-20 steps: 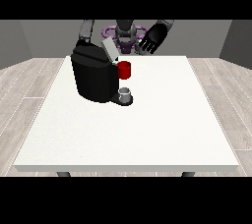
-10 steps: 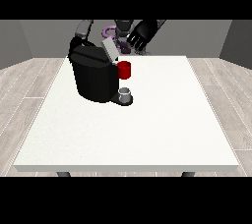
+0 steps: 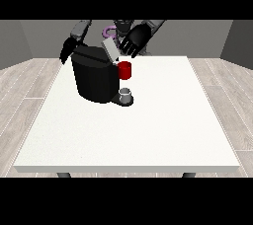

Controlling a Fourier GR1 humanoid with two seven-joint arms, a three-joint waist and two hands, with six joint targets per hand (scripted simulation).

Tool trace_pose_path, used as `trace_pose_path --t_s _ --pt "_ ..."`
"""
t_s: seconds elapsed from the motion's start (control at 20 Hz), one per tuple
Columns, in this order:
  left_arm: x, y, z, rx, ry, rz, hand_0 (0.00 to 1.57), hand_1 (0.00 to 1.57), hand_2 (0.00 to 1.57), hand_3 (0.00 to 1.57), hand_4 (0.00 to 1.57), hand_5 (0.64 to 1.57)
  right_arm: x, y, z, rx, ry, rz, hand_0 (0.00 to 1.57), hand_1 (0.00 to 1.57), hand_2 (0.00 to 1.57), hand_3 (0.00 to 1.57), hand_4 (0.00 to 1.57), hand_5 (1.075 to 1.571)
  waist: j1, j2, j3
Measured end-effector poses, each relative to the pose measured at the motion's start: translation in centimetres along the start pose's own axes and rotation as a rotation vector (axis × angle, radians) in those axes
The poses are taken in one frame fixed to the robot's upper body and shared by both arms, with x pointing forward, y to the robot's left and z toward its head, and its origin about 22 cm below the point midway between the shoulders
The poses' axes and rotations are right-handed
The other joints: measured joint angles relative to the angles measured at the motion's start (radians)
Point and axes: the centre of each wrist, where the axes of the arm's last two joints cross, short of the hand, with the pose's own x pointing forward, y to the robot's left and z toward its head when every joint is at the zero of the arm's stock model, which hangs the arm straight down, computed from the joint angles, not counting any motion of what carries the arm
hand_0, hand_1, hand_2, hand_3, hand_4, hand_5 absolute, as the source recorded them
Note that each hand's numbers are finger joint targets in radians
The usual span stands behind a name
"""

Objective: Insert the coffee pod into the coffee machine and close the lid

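Since a second ago, the hand at the view's right (image 3: 134, 40) has come down from above the far edge of the table (image 3: 148, 130) toward the machine (image 3: 96, 78), and now hovers just behind its raised lid (image 3: 109, 50).

Taking the machine as the landmark: at its far left corner sits the hand at the view's left (image 3: 66, 51), low beside the body; whether its fingers are spread or curled I cannot tell, nor whether it touches. On the machine's top right the grey lid stands tilted up, open. Just behind it, the right-side hand has its fingers spread and relaxed, holding nothing. On the machine's right face is a red piece (image 3: 125, 70), and below it a small grey cup (image 3: 126, 93) stands on the base. The pod itself I cannot make out; it may already lie under the lid.

Risks, as I judge them: pressing the lid off-centre could shove the machine sideways; closing over a crooked pod could jam it.
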Motion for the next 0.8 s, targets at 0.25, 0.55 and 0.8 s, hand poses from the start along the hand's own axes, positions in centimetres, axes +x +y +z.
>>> trace_pose_path --t_s 0.25,0.55,0.8 --pt "0.4 0.0 -0.2 -0.011 -0.008 -0.011 1.19 1.19 1.26 1.23 0.47 1.571 -0.2 -0.9 -0.3 -0.026 -0.004 -0.007 0.0 0.0 0.0 0.0 0.1 1.571 0.007 0.024 0.0002" --pt "1.0 0.0 -0.5 -0.014 -0.023 -0.01 1.24 1.24 1.28 1.23 0.42 1.571 -0.1 -1.7 -0.8 -0.049 -0.001 0.002 0.0 0.0 0.0 0.0 0.19 1.571 0.014 0.044 -0.0001" --pt "0.7 -0.8 -0.7 -0.028 -0.03 -0.008 1.19 1.19 1.25 1.2 0.42 1.571 -0.1 -1.7 -0.9 -0.058 -0.003 -0.003 0.0 0.0 0.0 0.0 0.0 1.571 0.023 0.049 0.0"
